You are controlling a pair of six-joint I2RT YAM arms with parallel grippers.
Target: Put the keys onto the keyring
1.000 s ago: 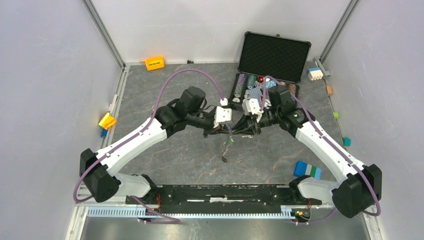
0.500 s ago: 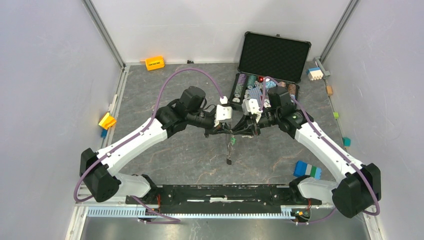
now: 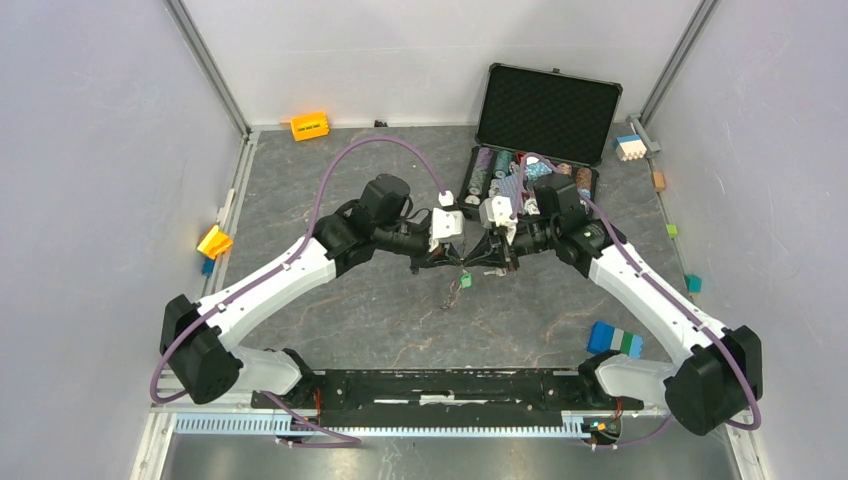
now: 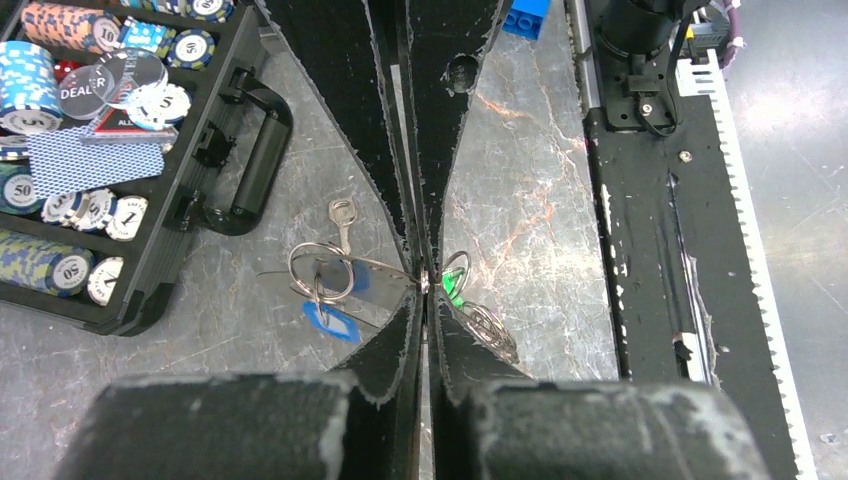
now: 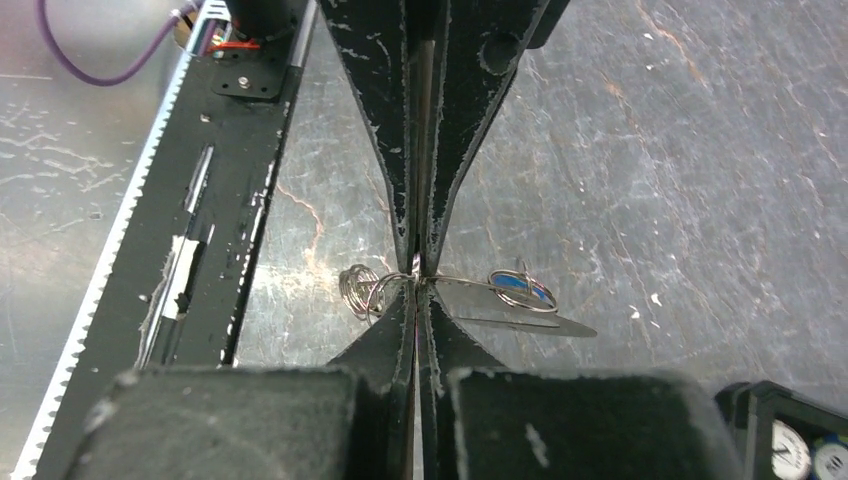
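Robotics lab cell: plain white walls [image 3: 400, 50], stone-patterned tabletop [image 3: 380, 310], bolted arm mounting rail [image 3: 450, 385].

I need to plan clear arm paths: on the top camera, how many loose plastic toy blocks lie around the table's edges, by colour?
Orange plastic block: 1
Yellow plastic block: 1
Small blue block beside the yellow one: 1
Small tan cube: 1
Small green cube: 1
Small teal cube: 1
Mixed colours: 2, the white-and-blue block and the blue-green-white block
Total: 8
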